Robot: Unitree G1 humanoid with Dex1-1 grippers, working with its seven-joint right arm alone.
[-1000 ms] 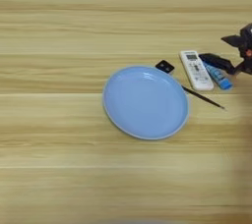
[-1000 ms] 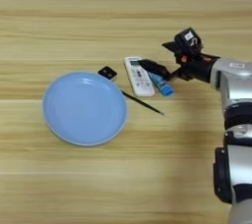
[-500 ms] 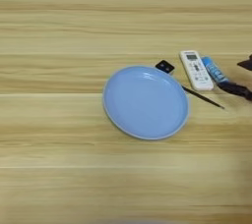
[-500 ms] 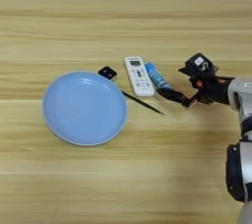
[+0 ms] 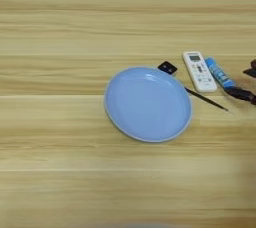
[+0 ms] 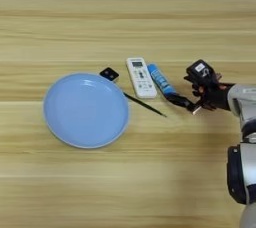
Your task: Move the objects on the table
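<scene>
A round light-blue plate [image 6: 86,110] lies on the light-wood table [image 6: 125,17]. At its upper right rim sits a small black square piece [image 6: 109,74]. Right of that, a slim white remote [image 6: 140,77] lies lengthwise. A short blue tube [image 6: 161,79] lies slanted beside it. My right gripper [image 6: 187,86] is just right of the tube, open and holding nothing. Its lower finger [image 6: 181,101] reaches close to the tube's near end. In the left eye view only the fingertips [image 5: 242,94] show at the right edge.
A thin black stick [image 6: 145,105] lies slanted on the wood between the plate's right rim and the gripper. My silver forearm [image 6: 244,109] comes in along the right edge.
The gripper was over the blue tube a second ago. It has since drawn back to the right and down, and the tube now lies free beside the remote.
</scene>
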